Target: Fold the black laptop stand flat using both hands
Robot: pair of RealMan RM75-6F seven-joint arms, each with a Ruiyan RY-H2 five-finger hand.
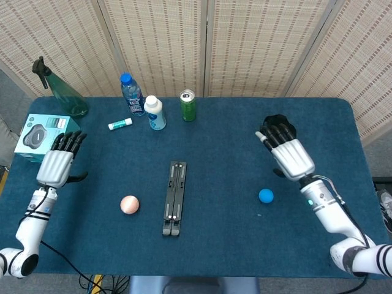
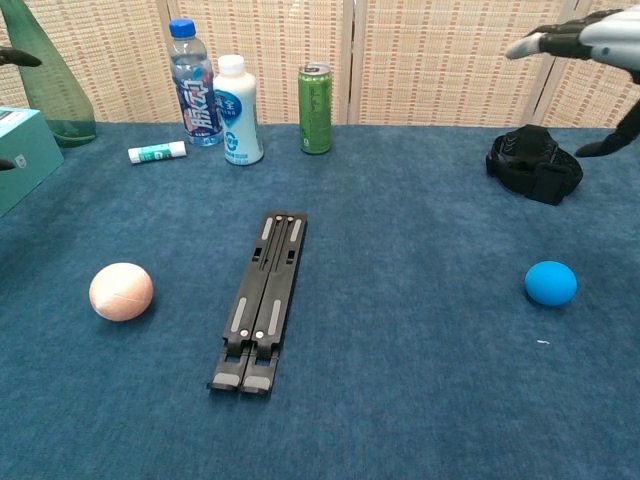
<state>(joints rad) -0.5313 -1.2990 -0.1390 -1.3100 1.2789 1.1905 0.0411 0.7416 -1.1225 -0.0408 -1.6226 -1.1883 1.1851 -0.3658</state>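
Lying flat in the middle of the blue bench [image 1: 220, 245] is the black laptop stand [image 1: 174, 197], folded into one long thin bar that points from the near edge toward the far side, and neither hand touches it. The left hand [image 1: 57, 162] hangs over the left side of the bench, near the teal box [image 1: 44, 138], with its fingers spread and nothing in it. The right hand [image 1: 288, 153] hangs over the right side with its dark fingers apart and nothing in it; its fingertips are just in front of a black strap bundle [image 2: 533, 163] that sits near the far right of the bench. In the chest view only part of the right hand shows at the top right corner, so its shape there is hard to make out. A pink ball [image 1: 129, 204] rests just left of the stand, and a small blue ball [image 1: 265, 195] rests well to the right of it. Along the far edge stand a green spray bottle [image 1: 61, 90], a water bottle with a blue cap [image 1: 131, 94], a white bottle [image 1: 155, 113] and a green can [image 1: 188, 105]. A little white tube with a green label [image 1: 120, 124] lies in front of the water bottle.
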